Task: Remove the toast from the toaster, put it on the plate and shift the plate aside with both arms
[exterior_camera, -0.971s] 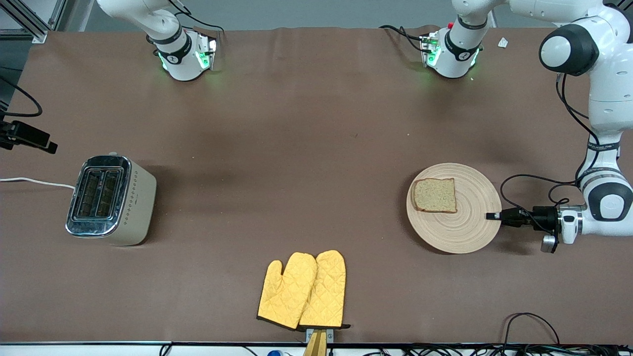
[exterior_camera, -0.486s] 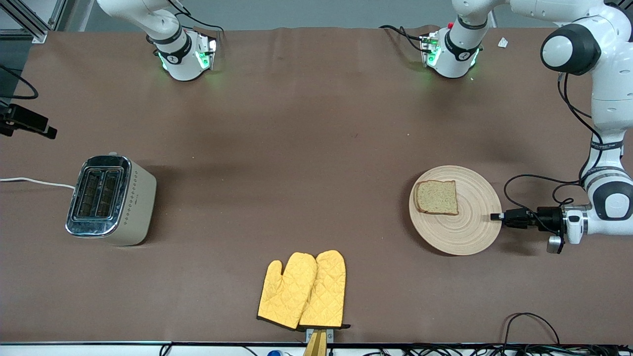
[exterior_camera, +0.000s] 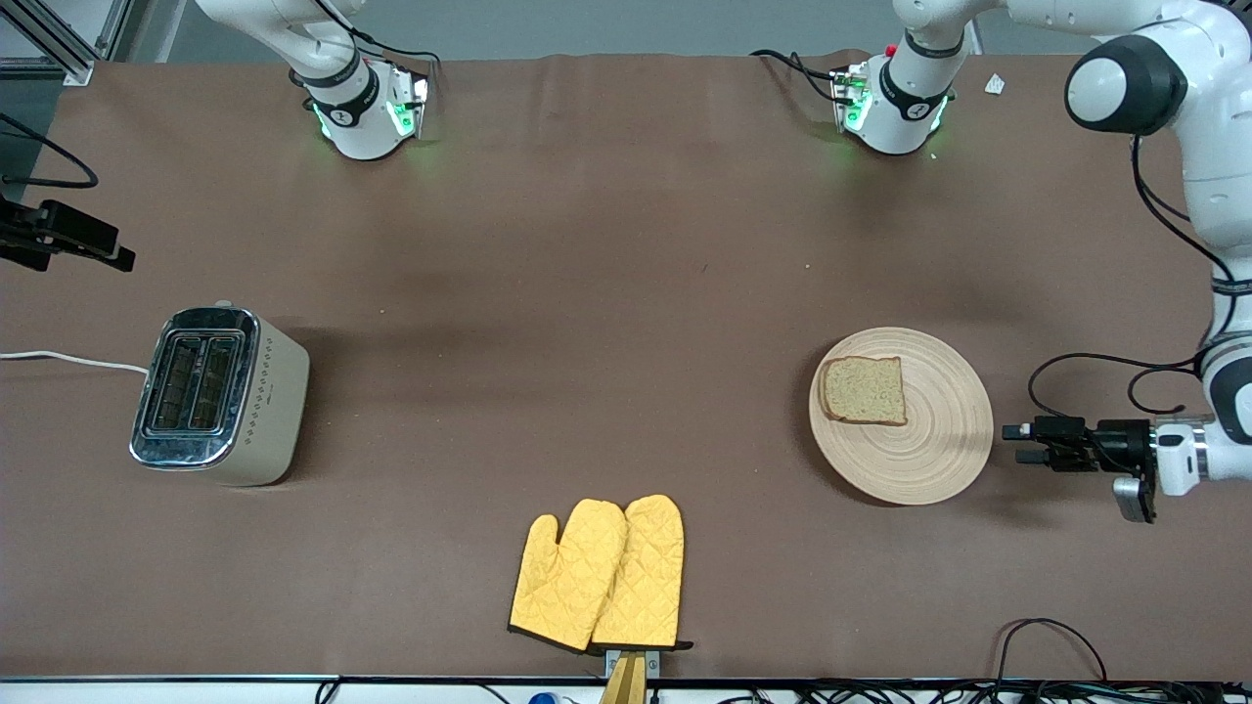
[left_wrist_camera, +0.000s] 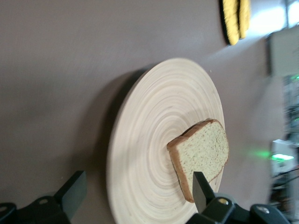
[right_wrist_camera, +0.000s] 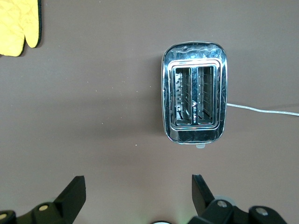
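The round tan wooden plate (exterior_camera: 901,416) lies flat on the table toward the left arm's end. The toast (exterior_camera: 862,389) lies on it, on the part toward the toaster. My left gripper (exterior_camera: 1013,442) is low, just off the plate's rim on the left arm's side, open and empty, not touching it. In the left wrist view the plate (left_wrist_camera: 154,140) and toast (left_wrist_camera: 203,156) show ahead of the open left gripper (left_wrist_camera: 138,186). My right gripper (exterior_camera: 117,256) hovers at the right arm's end, farther from the front camera than the toaster, open and empty (right_wrist_camera: 138,189).
A silver and cream toaster (exterior_camera: 217,394) stands at the right arm's end, its slots empty in the right wrist view (right_wrist_camera: 195,100), with a white cord (exterior_camera: 68,358). Two yellow oven mitts (exterior_camera: 602,574) lie by the table edge nearest the front camera.
My left gripper let go of the plate's rim, opened and backed off toward the left arm's end. The plate shifted slightly and lies still. My right gripper shifted a little.
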Action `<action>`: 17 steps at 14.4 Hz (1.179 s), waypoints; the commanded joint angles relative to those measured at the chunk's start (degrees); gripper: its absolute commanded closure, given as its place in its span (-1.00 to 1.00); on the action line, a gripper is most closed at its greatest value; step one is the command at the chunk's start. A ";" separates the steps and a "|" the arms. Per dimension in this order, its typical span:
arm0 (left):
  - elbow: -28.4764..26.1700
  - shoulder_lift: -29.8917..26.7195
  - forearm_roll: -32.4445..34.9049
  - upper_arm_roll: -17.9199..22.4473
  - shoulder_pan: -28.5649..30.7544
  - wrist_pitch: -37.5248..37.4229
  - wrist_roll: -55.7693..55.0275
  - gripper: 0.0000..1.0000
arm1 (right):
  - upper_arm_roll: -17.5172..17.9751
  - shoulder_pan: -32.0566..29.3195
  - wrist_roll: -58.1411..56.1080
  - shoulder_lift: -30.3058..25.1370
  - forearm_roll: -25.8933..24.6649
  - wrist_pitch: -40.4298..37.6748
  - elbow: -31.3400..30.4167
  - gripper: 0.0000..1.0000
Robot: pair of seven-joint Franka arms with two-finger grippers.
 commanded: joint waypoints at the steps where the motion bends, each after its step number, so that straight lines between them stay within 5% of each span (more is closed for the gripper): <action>1: -1.08 -10.14 9.41 1.77 -7.77 2.47 -5.26 -1.00 | 2.44 -1.64 0.47 -1.25 -1.35 0.18 -0.72 -1.00; 8: -2.13 -31.24 27.34 1.24 -18.15 -0.05 -30.92 -1.00 | 2.26 -1.81 0.47 -1.16 -1.35 0.44 -0.72 -1.00; 11: -4.06 -37.92 28.94 1.24 -18.87 -6.99 -40.60 -1.00 | 2.18 -1.99 0.38 -1.16 -1.44 0.45 -0.72 -1.00; 13: -8.79 -42.49 29.39 0.80 -18.78 -5.45 -40.96 -1.00 | 2.17 -2.08 0.38 -1.07 -1.35 0.62 -0.81 -1.00; 17: -29.94 -55.84 29.39 0.63 -18.78 7.20 -40.61 -1.00 | 2.09 -2.17 0.21 -0.98 -1.26 0.71 -0.81 -1.00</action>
